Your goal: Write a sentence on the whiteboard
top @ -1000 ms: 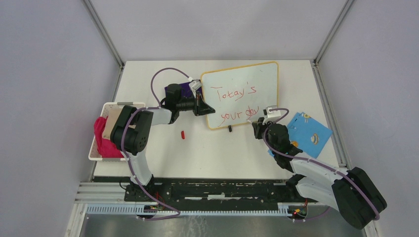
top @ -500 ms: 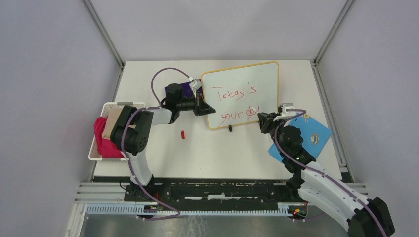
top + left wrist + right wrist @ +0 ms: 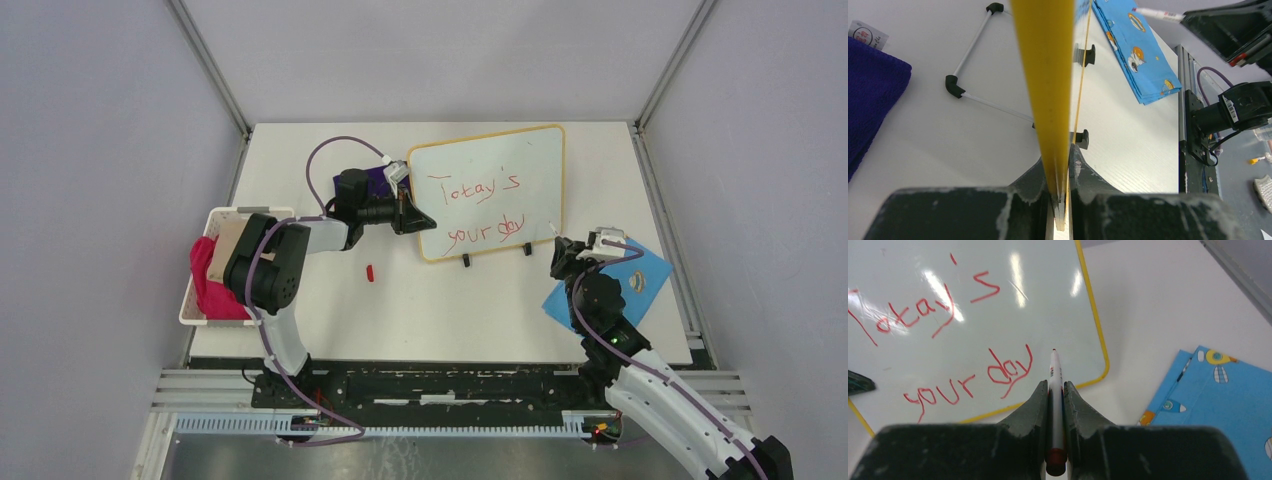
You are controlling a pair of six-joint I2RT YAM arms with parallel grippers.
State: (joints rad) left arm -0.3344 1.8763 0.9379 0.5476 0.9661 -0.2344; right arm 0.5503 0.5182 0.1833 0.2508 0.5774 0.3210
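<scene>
While the left end effector point(image 3: 412, 218) clamps the whiteboard point(image 3: 535, 160) to steady it upright on the tabletop point(image 3: 440, 310), the right end effector point(image 3: 1052, 386) holds the marker point(image 3: 1054, 365) clear of the finished sentence point(image 3: 470, 189).

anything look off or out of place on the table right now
The whiteboard sits skewed to the table edges, its left edge pinched by the left gripper. A small red piece, maybe a cap, lies loose before it. The sentence seems to read "Totay's your day".
</scene>
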